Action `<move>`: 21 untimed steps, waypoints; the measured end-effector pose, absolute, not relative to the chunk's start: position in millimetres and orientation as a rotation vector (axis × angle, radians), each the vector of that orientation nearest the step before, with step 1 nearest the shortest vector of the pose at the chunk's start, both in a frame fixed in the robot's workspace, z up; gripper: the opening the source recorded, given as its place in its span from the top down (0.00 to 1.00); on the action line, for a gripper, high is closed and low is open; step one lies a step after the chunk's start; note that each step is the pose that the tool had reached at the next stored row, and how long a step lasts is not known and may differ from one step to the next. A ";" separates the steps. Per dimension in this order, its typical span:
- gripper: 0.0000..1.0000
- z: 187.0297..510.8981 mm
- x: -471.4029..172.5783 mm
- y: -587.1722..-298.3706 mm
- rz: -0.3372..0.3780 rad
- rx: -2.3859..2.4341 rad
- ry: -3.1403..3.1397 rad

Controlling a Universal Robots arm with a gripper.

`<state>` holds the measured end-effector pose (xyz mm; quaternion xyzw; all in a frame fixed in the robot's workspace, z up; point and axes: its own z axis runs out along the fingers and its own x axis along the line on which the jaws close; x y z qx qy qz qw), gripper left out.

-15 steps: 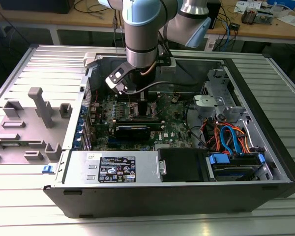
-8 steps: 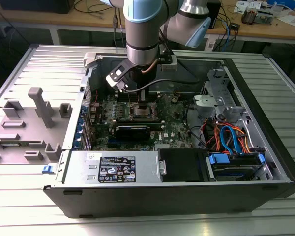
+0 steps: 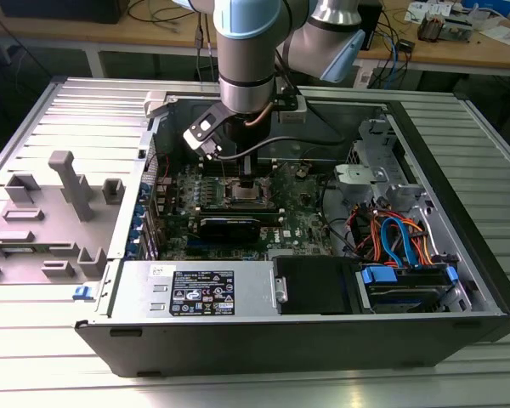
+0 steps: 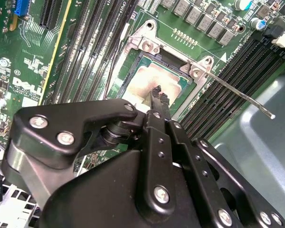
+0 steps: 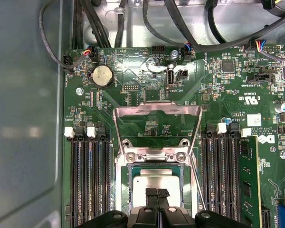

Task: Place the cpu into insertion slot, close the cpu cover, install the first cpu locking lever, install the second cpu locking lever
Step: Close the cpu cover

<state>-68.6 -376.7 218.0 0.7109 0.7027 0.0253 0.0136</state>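
Observation:
The cpu lies flat in the insertion slot on the green motherboard, its silver top showing in both wrist views. My gripper is shut, its black fingertips together over the chip's middle, touching it or just above it. The cpu cover is swung open and stands up from its hinge beside the slot. One thin locking lever sticks out sideways, unlatched. In the exterior view the gripper hangs over the insertion slot inside the open computer case.
Black memory slots flank the socket on both sides. A dark card lies near the socket. Cables, a drive bay and the power supply fill the case. A grey fixture stands at the exterior view's left.

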 end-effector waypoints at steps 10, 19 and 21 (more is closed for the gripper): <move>0.89 218.5 -68.2 -376.6 0.079 2.214 2.189; 0.89 227.0 -68.2 -376.6 0.079 2.214 2.189; 0.89 229.6 -68.2 -376.6 0.079 2.214 2.189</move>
